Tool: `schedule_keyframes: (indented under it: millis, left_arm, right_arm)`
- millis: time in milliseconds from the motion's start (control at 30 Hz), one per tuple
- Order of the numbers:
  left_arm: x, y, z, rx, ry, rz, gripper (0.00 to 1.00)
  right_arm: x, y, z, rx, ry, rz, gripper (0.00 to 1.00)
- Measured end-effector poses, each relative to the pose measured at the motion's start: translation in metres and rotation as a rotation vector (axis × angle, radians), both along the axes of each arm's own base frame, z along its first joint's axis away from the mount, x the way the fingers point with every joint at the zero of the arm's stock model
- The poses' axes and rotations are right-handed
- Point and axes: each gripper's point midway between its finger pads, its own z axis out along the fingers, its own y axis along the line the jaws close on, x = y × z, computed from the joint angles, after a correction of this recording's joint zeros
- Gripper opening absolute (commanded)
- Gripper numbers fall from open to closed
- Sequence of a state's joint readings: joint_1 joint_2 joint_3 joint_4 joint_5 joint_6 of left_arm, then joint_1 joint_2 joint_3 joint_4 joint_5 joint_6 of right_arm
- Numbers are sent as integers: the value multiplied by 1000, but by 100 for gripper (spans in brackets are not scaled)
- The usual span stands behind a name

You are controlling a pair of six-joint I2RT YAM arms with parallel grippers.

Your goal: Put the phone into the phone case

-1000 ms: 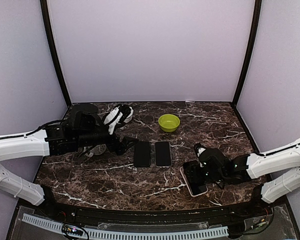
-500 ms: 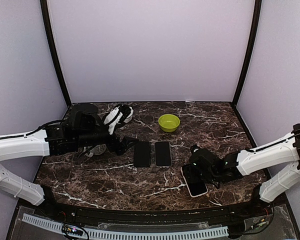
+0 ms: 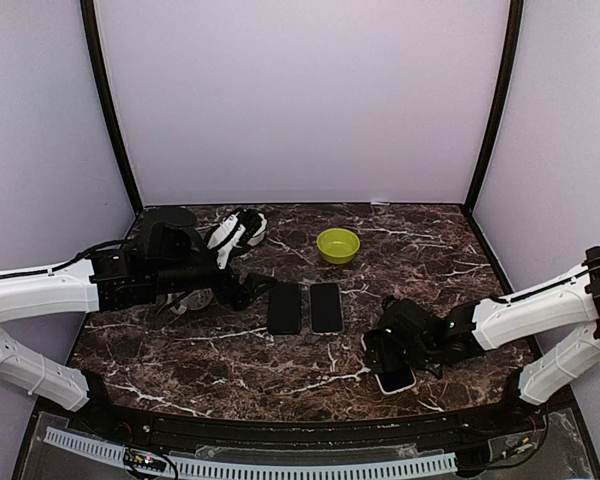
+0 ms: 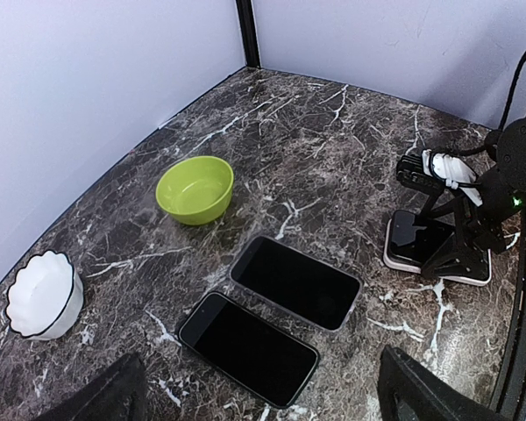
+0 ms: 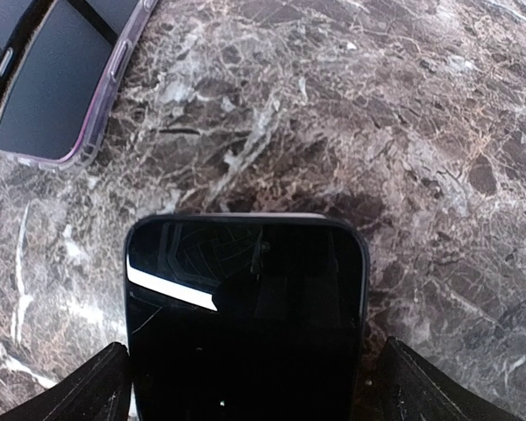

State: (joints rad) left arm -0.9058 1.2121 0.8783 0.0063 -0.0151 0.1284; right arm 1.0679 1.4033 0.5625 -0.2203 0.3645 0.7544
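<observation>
Phone [image 3: 395, 375] lies flat within right claw [image 5: 250, 390], long axis near-right to far-left.

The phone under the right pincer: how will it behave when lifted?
The phone looks stiff and flat, so it should not bend. Its glossy face mirrors light, so it may slip in the right pincer. It lies flat on the marble table, so its thin edges probably offer little grip.

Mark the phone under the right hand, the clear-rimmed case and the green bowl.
phone [image 5: 245, 307]: right wrist view, middle of its dark screen.
clear-rimmed case [image 5: 57, 96]: right wrist view, its dark middle.
green bowl [image 4: 194, 189]: left wrist view, its inner floor.
</observation>
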Motion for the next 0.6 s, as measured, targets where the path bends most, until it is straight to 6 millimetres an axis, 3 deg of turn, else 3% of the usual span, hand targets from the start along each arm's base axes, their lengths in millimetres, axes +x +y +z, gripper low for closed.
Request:
schedule_keyframes:
  millis: [200,300,400,500,600]
  left_arm:
    - [-2,-2,0,-4,5,-15,93]
    - [-4,-3,0,-7,8,-24,93]
    - [-4,-4,0,-8,11,-30,94]
    - [-5,-4,0,-10,12,-34,93]
    - [-5,-4,0,-10,13,-37,93]
  right_arm:
    - [-6,7,22,40,45,41,98]
    - [-6,7,37,96,79,31,90]
    - [-8,-6,38,117,122,-7,66]
    - [-16,-18,26,124,176,-35,45]
    - [-25,-25,14,114,217,-44,33]
